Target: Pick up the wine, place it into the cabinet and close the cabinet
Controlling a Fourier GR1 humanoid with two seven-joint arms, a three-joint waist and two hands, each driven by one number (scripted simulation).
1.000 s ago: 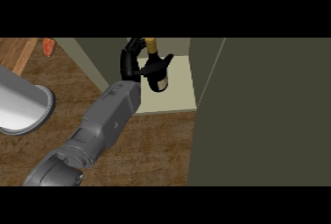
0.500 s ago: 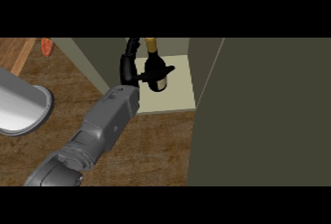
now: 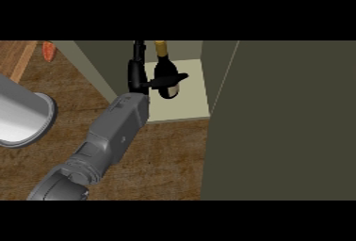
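Inside the cabinet (image 3: 186, 104), the wine (image 3: 165, 70), judged heavy, rigid, slippery and breakable glass, stands released beside the opened left robot hand.

Dark bottle, pale shelf, olive cabinet, brown wood

The wine (image 3: 167, 77) is black-dark with a yellow-gold neck; the hand (image 3: 142, 81) by it is black, on a grey forearm (image 3: 115, 132). The cabinet (image 3: 285, 117) is dull olive-grey, its shelf (image 3: 186, 101) pale cream. The surface (image 3: 160, 164) is brown with a streaked wood grain. At the left edge sit a shiny silver-grey cylinder (image 3: 17, 117) and a small orange-red thing (image 3: 48, 51).
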